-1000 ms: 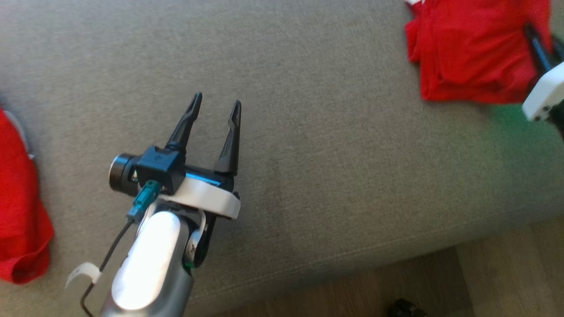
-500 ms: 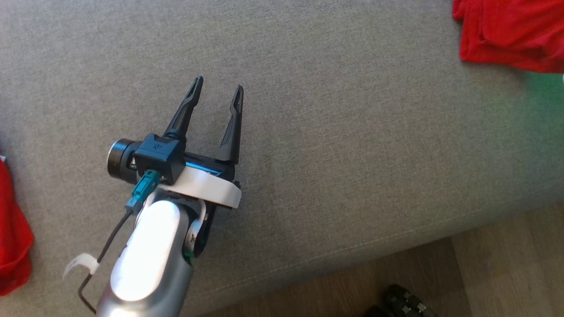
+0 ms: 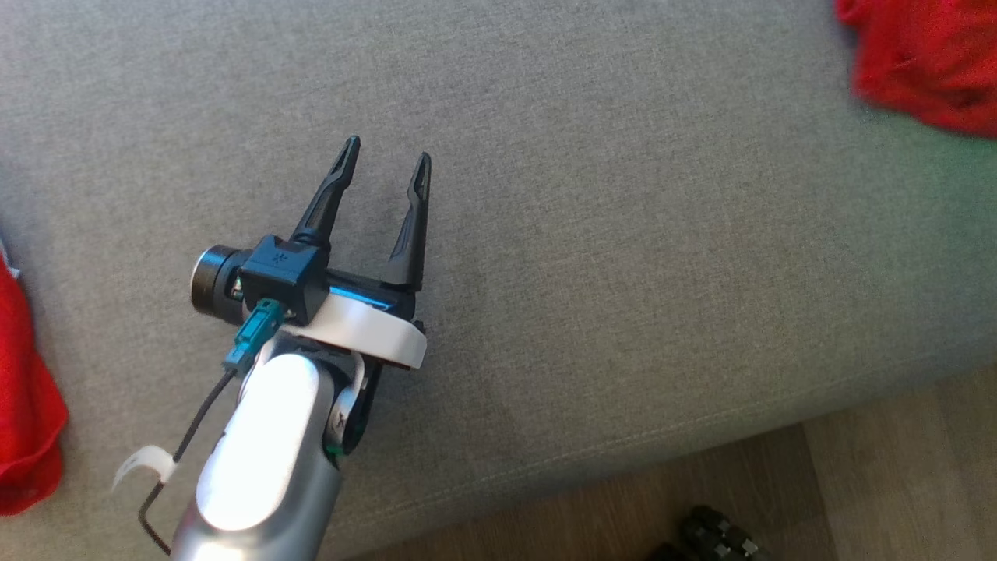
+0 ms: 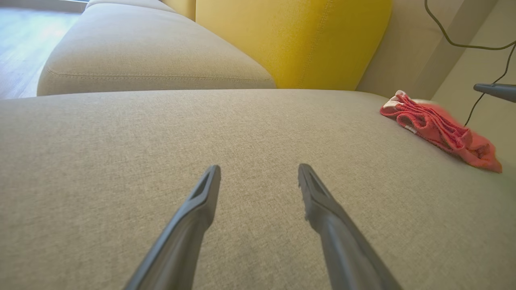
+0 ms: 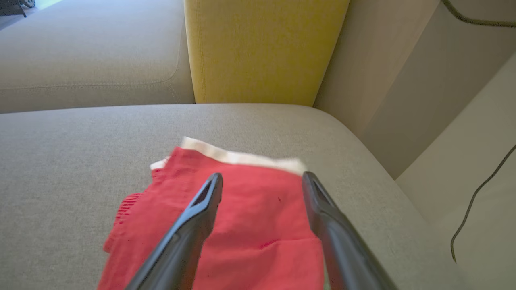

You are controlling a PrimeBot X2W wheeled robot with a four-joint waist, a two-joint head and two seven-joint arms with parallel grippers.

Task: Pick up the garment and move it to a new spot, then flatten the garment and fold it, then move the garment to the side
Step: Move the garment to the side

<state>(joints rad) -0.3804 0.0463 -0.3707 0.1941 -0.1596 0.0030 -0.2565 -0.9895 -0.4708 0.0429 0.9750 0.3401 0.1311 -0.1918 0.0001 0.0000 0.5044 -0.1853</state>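
Observation:
The garment [image 5: 258, 225], red with a white band, lies folded on the grey sofa seat [image 3: 607, 257] near its right end. In the head view the garment [image 3: 927, 62] sits at the top right corner, and in the left wrist view the garment [image 4: 439, 129] is at the far right. My right gripper [image 5: 262, 176] hovers open just above it, with nothing between its fingers. My left gripper [image 3: 385, 160] stands open over the bare middle of the seat, well left of the garment. In its own view the left gripper [image 4: 259, 168] also shows open and empty.
Another red cloth [image 3: 23, 405] lies at the seat's left edge. A yellow back cushion [image 5: 262, 48] stands behind the seat, and a second grey seat [image 4: 141, 60] adjoins it. The sofa's front edge drops to wooden floor [image 3: 896, 467], where a dark object [image 3: 709, 534] lies. A cable [image 5: 471, 201] hangs at the right wall.
The head camera has shifted, and the garment now sits further toward the picture's top right corner. The right gripper, at the garment's edge a second ago, now stands open above it.

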